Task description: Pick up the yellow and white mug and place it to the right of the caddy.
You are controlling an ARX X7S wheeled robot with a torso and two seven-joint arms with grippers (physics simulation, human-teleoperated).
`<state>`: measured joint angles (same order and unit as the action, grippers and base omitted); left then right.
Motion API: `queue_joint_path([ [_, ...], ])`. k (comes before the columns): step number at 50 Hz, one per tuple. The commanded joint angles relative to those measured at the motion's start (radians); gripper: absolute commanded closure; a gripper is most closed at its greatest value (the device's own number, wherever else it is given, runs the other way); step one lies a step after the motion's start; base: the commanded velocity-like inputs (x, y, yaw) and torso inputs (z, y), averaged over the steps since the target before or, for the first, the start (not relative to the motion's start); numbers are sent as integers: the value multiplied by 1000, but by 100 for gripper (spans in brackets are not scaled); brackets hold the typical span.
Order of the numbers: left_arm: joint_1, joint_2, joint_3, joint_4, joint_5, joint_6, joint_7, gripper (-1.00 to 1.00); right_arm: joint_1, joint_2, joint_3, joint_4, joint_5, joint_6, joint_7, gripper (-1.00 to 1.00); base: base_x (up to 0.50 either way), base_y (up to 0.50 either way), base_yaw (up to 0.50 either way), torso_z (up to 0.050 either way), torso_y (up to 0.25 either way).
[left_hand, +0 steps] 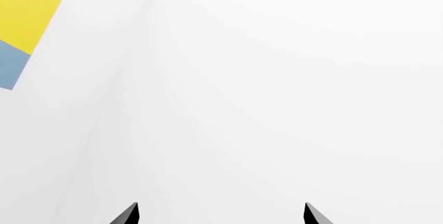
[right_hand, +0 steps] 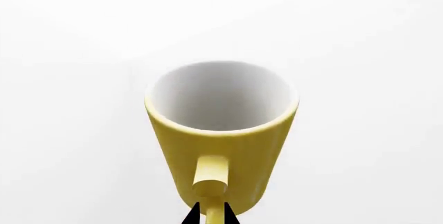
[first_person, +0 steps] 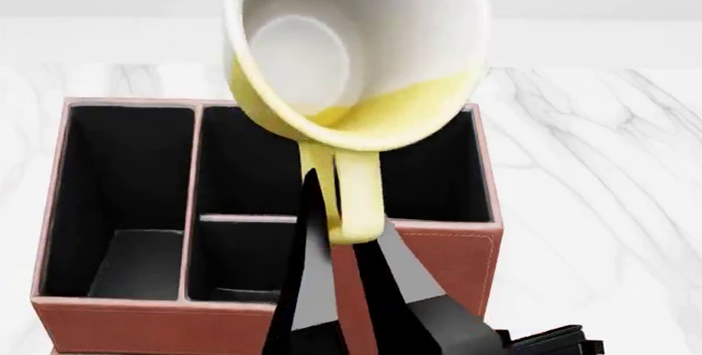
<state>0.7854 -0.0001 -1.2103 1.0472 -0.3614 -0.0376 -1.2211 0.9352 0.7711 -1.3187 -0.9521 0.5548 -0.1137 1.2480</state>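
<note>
The yellow and white mug (first_person: 357, 43) hangs high and close to the head camera, tilted so its white inside faces me, above the caddy (first_person: 439, 256). My right gripper (first_person: 342, 223) is shut on the mug's yellow loop handle (first_person: 357, 199). In the right wrist view the mug (right_hand: 221, 146) shows against plain white, the handle pinched between the black fingertips (right_hand: 192, 214) of the right gripper (right_hand: 213, 214). The caddy is a reddish-brown box with black-lined compartments on the white marble table (first_person: 593, 166). My left gripper (left_hand: 220, 213) is open, facing a white surface with nothing between its fingers.
A black part of my right gripper shows at the caddy's front right corner. Marble tabletop stretches to the caddy's right. A yellow and blue-grey patch (left_hand: 24, 22) shows in a corner of the left wrist view.
</note>
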Motion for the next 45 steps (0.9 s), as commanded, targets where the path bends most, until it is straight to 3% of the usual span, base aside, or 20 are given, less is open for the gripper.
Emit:
queue_joint_path([
  [1,0,0,24,0,21,4,-7,-100,-18,110,67,26,9,-89,21,100,0,0,0,0,0],
  [17,0,0,14,0,11,2,-4,-100,-60,201,109,93,14,-162,46,100,0,0,0,0,1],
  [28,0,0,21,0,17,3,-5,-100,-122,255,139,191,37,-299,42,100,0,0,0,0,0],
  [45,0,0,28,0,27,3,-7,-100,-173,266,145,312,71,-367,22,100,0,0,0,0,1],
])
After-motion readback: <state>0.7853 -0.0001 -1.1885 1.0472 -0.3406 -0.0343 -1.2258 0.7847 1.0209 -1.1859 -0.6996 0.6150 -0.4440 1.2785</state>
